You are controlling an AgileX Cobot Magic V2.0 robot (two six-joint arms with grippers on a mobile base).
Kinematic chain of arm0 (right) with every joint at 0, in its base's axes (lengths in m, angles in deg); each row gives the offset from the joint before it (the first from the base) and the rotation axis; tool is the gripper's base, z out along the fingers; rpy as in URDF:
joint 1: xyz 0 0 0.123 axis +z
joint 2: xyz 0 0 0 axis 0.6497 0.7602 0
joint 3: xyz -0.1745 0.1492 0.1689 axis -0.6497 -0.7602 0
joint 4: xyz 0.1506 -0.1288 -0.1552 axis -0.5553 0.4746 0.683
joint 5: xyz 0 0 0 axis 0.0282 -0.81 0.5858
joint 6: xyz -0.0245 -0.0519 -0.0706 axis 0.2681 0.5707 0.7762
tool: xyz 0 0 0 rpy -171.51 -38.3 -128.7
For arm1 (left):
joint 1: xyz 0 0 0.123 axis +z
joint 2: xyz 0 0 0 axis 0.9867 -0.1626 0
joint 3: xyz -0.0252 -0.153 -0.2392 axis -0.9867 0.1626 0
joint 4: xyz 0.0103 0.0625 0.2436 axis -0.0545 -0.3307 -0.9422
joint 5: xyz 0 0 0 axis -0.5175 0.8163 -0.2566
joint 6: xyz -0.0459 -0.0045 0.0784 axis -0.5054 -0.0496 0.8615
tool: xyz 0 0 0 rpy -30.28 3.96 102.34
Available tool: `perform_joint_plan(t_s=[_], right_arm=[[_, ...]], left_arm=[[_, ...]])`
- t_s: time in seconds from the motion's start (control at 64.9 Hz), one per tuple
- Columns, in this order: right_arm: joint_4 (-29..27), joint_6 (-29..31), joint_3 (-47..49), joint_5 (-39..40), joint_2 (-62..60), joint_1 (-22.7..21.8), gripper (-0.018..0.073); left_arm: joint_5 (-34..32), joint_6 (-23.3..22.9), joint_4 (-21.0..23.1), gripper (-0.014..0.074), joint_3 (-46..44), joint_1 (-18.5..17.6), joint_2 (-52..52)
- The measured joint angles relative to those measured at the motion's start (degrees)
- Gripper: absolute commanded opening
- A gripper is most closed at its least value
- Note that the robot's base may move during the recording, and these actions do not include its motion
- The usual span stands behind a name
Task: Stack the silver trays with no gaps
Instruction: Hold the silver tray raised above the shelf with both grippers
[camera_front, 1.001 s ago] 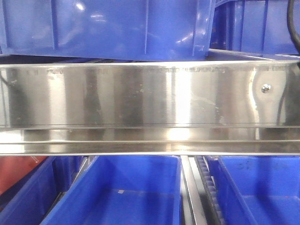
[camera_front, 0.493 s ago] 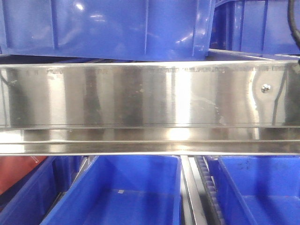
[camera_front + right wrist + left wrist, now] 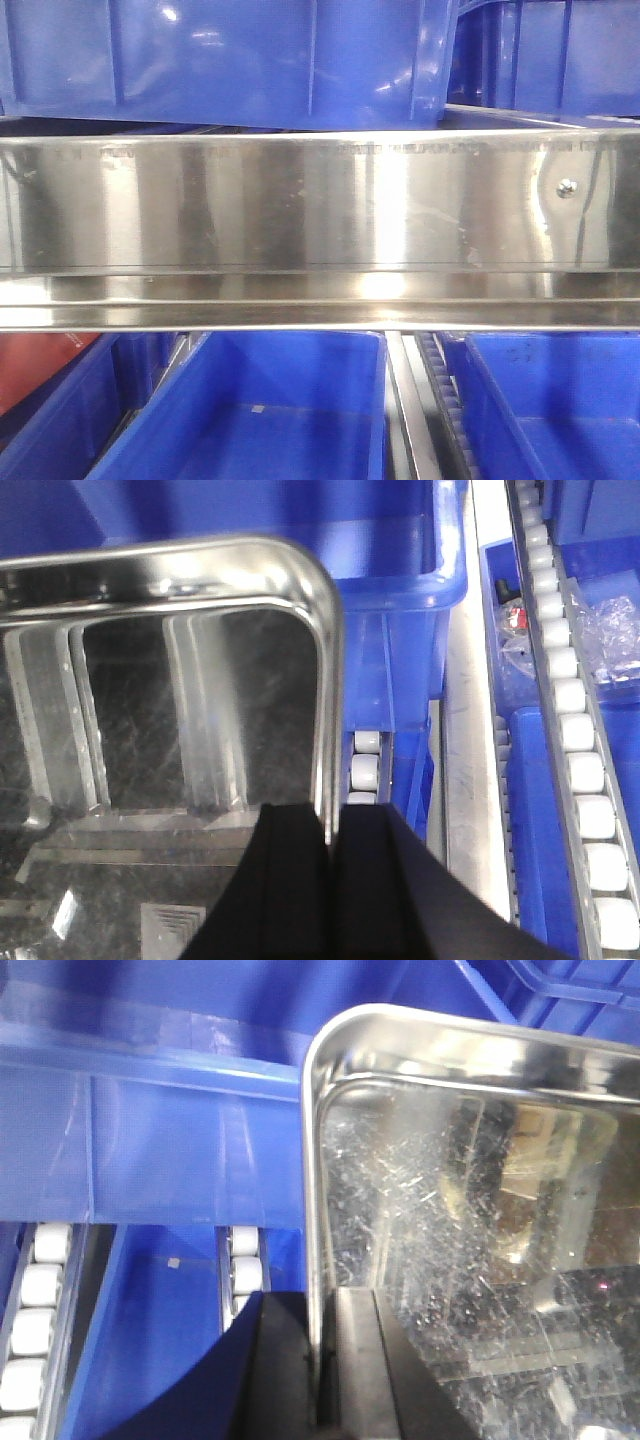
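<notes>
The black cable that was hanging at the top right corner of the front view half a second ago is no longer showing there, and the dark streaks it was casting on the right end of the steel shelf rail (image 3: 300, 200) are fading out. The rail, its screw (image 3: 567, 187) and the blue bins (image 3: 260, 410) above and below it are sitting just as before.

The silver tray (image 3: 480, 1260) is hanging between the two arms, over blue bins and white roller tracks (image 3: 40, 1290). The left claw (image 3: 322, 1370) is pinching the tray's left rim, one black finger (image 3: 280, 1370) pressing outside and the other inside. The right claw (image 3: 330, 880) is clamping the opposite rim the same way, near a rounded corner.

The tray is showing a shiny rolled rim, sloping sides and a flat floor covered in fine scratches, and it is mirroring its surroundings in blurred bands. Whether one tray or several nested ones are being held, I cannot tell.
</notes>
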Motion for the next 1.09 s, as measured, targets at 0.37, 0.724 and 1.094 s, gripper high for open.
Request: perform_joint_plan(t_s=[0.37,0.724,1.094], right_arm=[[0.00,0.14,0.00,-0.13,0.00,0.00,-0.0067],[0.00,0.14,0.00,-0.13,-0.09,0.00,-0.0067],[0.00,0.14,0.00,-0.13,-0.09,0.00,-0.0067]], left_arm=[[0.26,0.00,0.35,-0.0017,0.00,0.00,0.00],[0.26,0.00,0.35,-0.0017,0.00,0.00,0.00],[0.26,0.00,0.35,-0.0017,0.00,0.00,0.00]])
